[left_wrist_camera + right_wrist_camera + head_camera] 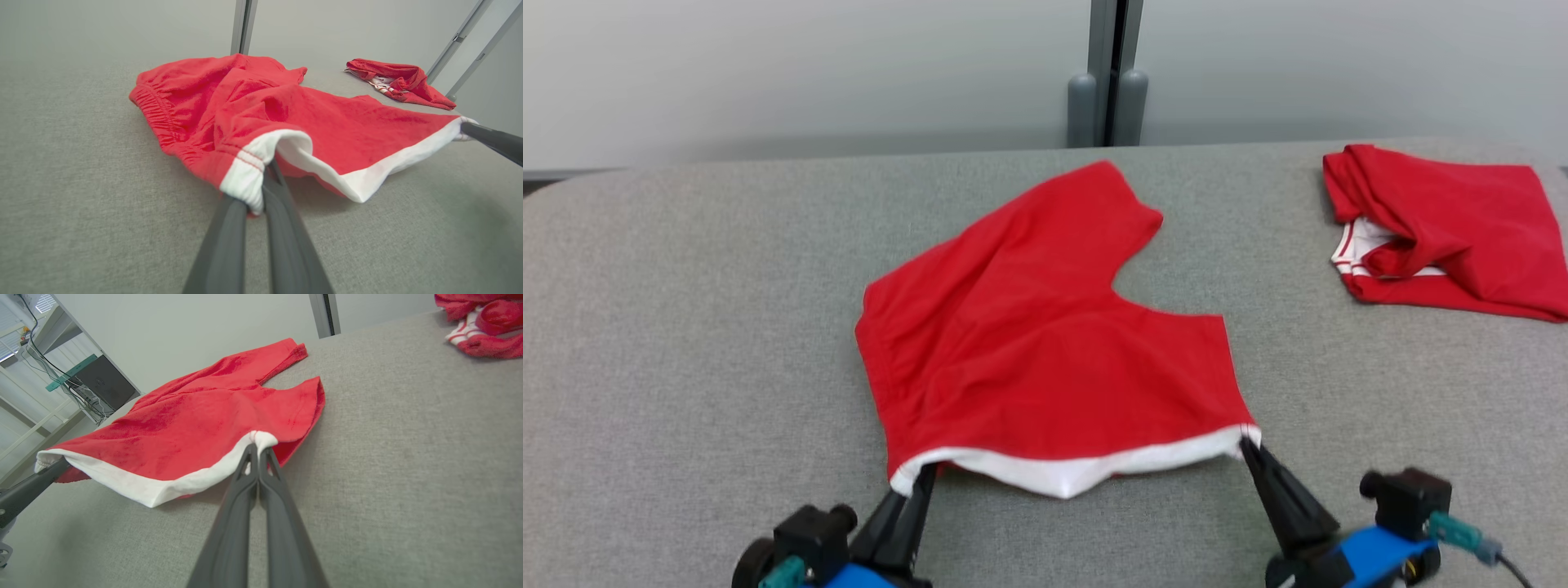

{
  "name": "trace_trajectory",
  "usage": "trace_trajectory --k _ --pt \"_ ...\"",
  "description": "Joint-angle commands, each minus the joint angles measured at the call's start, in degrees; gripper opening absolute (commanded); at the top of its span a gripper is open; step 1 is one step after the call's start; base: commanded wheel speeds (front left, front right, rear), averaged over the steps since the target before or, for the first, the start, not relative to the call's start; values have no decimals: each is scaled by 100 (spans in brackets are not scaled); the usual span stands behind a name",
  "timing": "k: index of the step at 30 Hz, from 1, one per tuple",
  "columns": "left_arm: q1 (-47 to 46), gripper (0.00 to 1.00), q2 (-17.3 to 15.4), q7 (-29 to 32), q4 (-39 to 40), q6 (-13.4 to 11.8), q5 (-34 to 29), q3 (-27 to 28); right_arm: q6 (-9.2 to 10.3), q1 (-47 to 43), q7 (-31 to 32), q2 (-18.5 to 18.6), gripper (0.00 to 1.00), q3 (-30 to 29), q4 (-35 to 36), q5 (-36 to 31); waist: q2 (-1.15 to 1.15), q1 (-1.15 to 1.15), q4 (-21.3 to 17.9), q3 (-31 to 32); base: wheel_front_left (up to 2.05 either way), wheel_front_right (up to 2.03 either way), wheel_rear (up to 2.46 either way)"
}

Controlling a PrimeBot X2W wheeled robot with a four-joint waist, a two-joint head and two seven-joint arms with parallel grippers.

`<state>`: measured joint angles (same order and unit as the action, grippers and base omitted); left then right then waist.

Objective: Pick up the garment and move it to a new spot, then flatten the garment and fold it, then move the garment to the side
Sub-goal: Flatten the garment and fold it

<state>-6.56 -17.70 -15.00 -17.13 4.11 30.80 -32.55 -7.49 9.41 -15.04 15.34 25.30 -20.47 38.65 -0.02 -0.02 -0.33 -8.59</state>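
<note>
**Both grippers pinch the white hem of the red shorts**

The red shorts (1029, 343) lie mid-table on the grey fabric-covered table (686, 327), straight ahead of the robot. Most of the cloth rests on the surface, loosely spread with soft creases. One leg points away toward the far edge and a curved notch opens on the right side. The gathered elastic waistband (153, 110) runs along the robot's left side of the garment.

The near edge is a white hem band (1078, 474), held slightly off the table and sagging in the middle between the two grippers.

The left gripper (923, 474) is closed on the left corner of this band. In the left wrist view the white cloth bunches between its two dark fingers (229, 245). The right gripper (1245, 445) is clamped tight on the right corner, its fingertips pressed together with a small tuft of white fabric pinched at the tip.

A second, folded red garment (1445, 229) with white striped trim sits well apart at the far right of the table. A grey post (1107, 82) stands against the pale wall behind. In the right wrist view a dark box (104, 381) with cables stands beyond the table; any marking on it is too small to read.
</note>
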Motion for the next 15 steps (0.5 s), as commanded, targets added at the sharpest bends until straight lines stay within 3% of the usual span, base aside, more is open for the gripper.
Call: trace_trajectory --k 1,9,15 --pt "265 0 14 -25 89 13 -6 76 -1 -372 -19 89 0 9 145 -15 2 2 -59 147 0 0 0" --pt "1088 0 -175 -24 392 21 -165 269 -1 -1391 80 122 0 -236 641 -63 2 2 -36 414 0 0 0" --pt "1094 0 -142 -24 541 35 -233 365 -1 -1405 244 39 0 -661 973 -175 2 2 -3 346 0 0 0"
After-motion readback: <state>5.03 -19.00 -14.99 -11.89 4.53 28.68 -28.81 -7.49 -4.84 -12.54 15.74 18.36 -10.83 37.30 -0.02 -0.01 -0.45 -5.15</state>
